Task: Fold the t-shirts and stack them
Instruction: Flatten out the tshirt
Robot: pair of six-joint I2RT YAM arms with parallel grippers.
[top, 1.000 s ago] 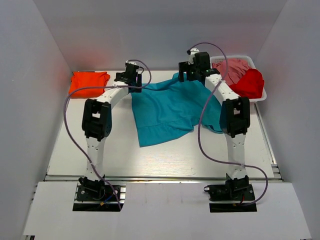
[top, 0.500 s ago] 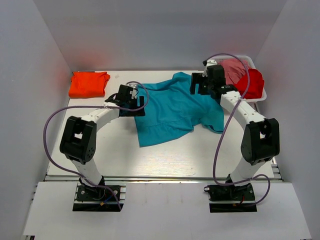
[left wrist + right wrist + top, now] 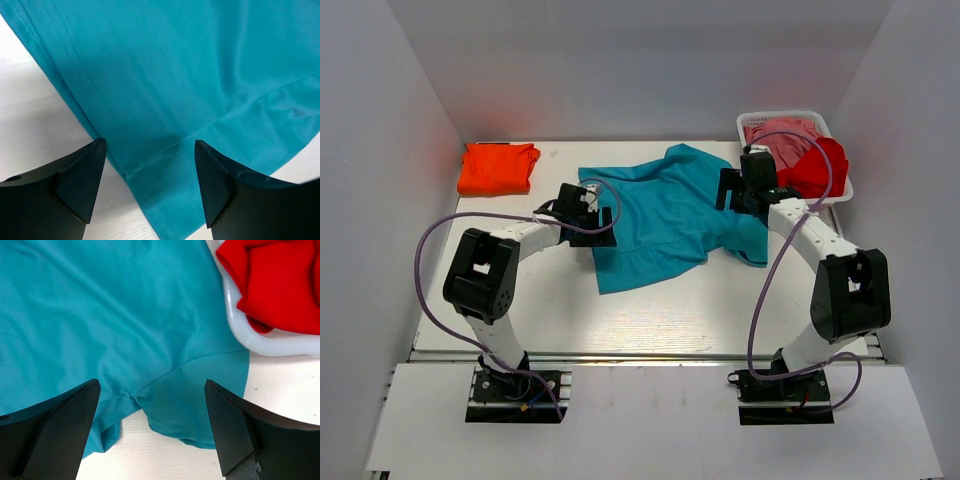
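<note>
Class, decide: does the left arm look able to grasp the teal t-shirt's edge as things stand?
Probably yes: the left gripper hangs open right over the teal t-shirt, its fingers straddling the hemmed edge, with nothing in between.

Under the left gripper, the teal shirt is soft matt cloth with a stitched hem. The table beside it is matt white with a faint wood grain. The fingers look like matt black plastic. Ahead and to the right of the right gripper, a smooth, slightly glossy white plastic basket holds a matt red cloth shirt.

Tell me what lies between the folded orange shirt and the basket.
The teal shirt, past a bare strip of table; the top view shows it.
</note>
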